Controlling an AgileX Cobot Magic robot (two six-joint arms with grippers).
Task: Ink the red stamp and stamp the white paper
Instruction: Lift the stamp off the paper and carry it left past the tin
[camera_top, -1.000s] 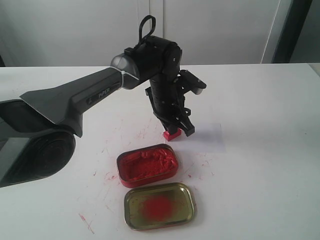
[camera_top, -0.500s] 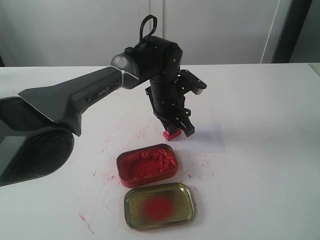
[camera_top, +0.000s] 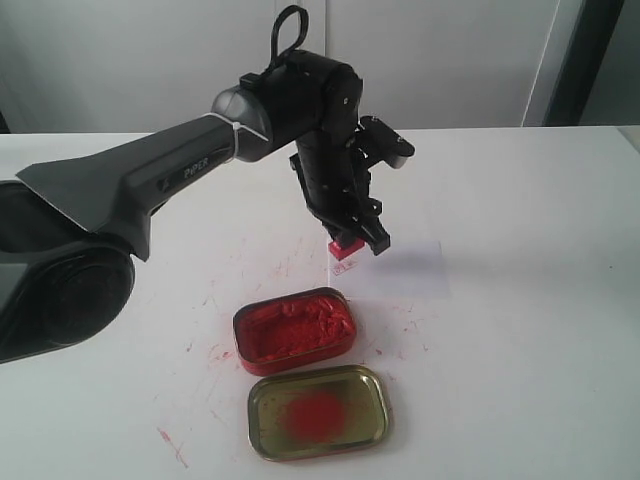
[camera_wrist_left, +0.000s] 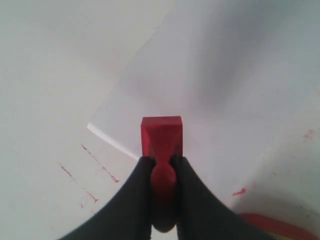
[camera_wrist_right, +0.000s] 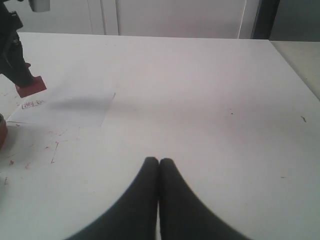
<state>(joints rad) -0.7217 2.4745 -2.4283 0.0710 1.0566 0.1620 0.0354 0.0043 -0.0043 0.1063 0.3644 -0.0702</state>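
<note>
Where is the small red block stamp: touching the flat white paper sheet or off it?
Apart. The right wrist view shows the stamp raised above the paper, its red imprint uncovered beneath.

Ink tin (camera_top: 295, 330) sat open, low-walled; straight-down reach into it unobstructed. Gold lid (camera_top: 318, 412) lay just beside the tin on the side away from the white paper (camera_top: 410, 272), closing that approach. Left gripper (camera_wrist_left: 161, 167), clamped on red stamp (camera_wrist_left: 161, 135), hung above the paper's tin-side corner, stamp off the sheet. Bare table (camera_top: 520, 300) ran wide right of the tin, exterior view.
</note>
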